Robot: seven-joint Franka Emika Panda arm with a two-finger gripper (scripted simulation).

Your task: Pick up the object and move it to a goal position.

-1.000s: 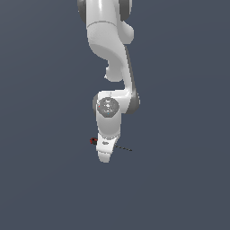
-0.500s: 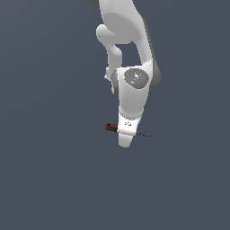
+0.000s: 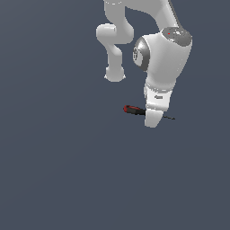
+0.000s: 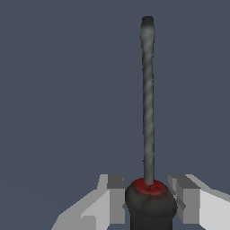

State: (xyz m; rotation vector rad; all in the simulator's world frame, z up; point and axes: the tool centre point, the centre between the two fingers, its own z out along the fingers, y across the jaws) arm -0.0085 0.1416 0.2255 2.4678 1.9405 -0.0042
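Your white, smooth-shelled robot arm [image 3: 164, 54] drops in from the upper edge of the exterior view, reaches toward that view's right, then turns down through a bulky wrist with a grey disc on its side, so that the white gripper [image 3: 152, 120] points straight down. You see the small screwdriver with the red-and-black handle and thin dark metal shaft [image 3: 133, 109] lying roughly level across the gripper's tip: the handle juts out toward the exterior view's left, while the shaft's thin end shows on the right side. In the wrist view, the gripper [image 4: 150, 194] has its grey-padded fingers [image 4: 116, 197] set on either side of the handle's dark, red-topped front end [image 4: 150, 197], pinching it closely, and the shaft runs straight away from the camera. Behind everything you have only a plain dark blue-grey background [image 3: 54, 170].
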